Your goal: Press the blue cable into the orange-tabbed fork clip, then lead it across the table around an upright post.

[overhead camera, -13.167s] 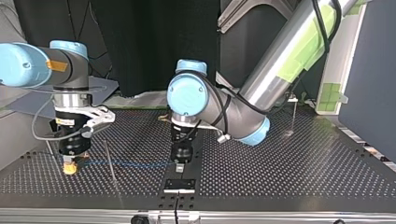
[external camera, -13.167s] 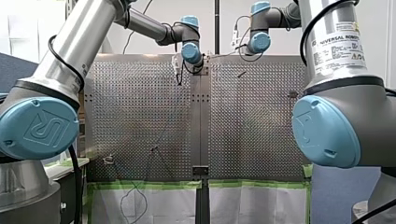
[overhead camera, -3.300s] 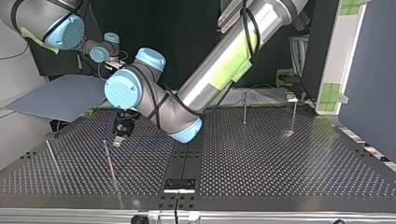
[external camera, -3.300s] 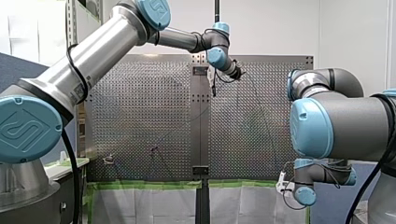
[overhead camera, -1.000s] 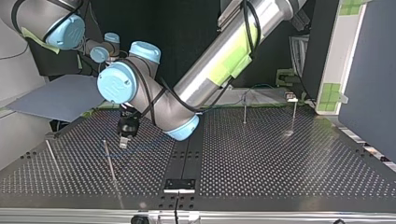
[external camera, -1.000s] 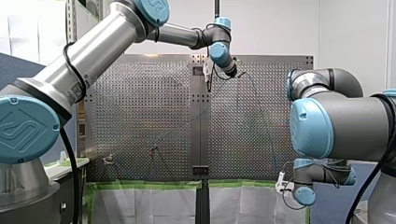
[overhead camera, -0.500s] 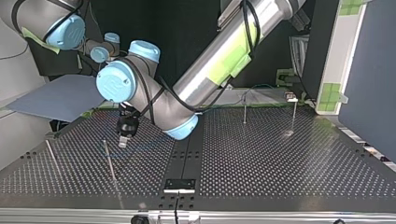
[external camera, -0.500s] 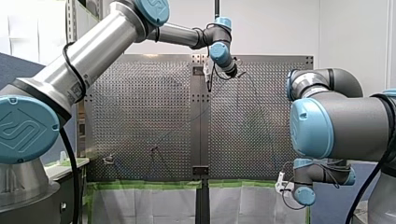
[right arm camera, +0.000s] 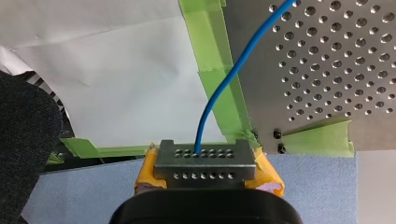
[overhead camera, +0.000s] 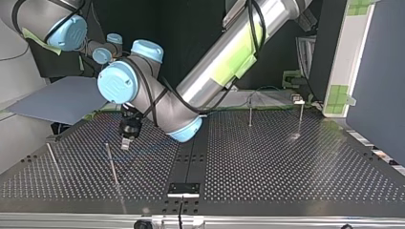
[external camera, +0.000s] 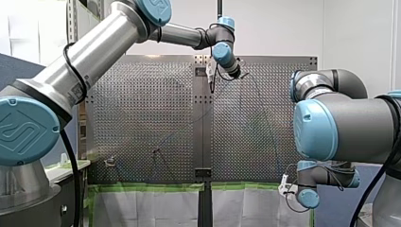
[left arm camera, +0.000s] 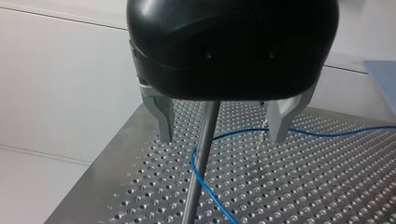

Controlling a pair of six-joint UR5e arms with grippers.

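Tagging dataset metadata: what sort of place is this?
Most likely a robotics lab test cell: a perforated metal table edged with green masking tape, two silver blue-jointed robot arms at it, and a thin blue cable by an upright metal post.

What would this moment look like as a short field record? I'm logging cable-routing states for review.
left gripper: open, holding nothing
left fingers: metal, one on each side of the upright post
blue cable: bends around the upright post, low over the perforated table
right gripper: yellow pads, gripping a grey metal block that the blue cable runs from
right gripper place: off the table, beyond its edge lined with green tape
other posts: more stand upright on the table in the top view
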